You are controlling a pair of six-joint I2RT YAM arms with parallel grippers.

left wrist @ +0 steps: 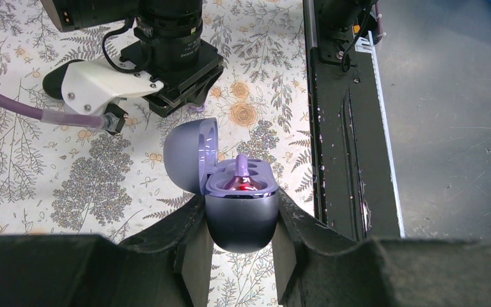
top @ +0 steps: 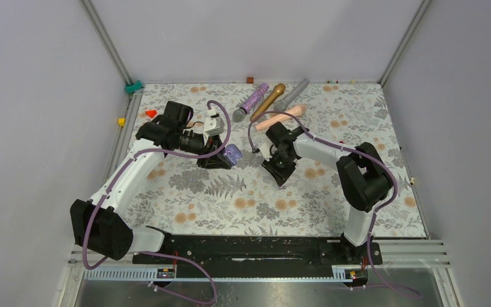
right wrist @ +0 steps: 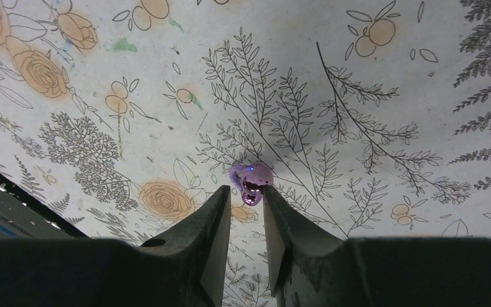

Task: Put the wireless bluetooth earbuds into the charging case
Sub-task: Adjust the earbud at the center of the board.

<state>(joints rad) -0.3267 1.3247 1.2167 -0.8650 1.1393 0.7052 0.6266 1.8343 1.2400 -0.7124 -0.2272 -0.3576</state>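
My left gripper (top: 226,157) is shut on the sides of the dark purple charging case (left wrist: 240,220) and holds it above the floral table. The case's lid (left wrist: 188,153) stands open to the left. One glossy purple earbud (left wrist: 243,181) sits in the case, glowing red. My right gripper (top: 280,171) points down at the table. Its jaws are narrowly open around a second purple earbud (right wrist: 250,179), which lies on the table at the fingertips (right wrist: 270,195) and touches the right one.
Several microphones lie at the back: glittery purple (top: 254,97), gold (top: 268,99), grey (top: 292,94), pink (top: 281,118). Small red (top: 151,113) and yellow (top: 121,121) pieces sit at the far left. The right arm's wrist (left wrist: 166,57) is to the right of the case.
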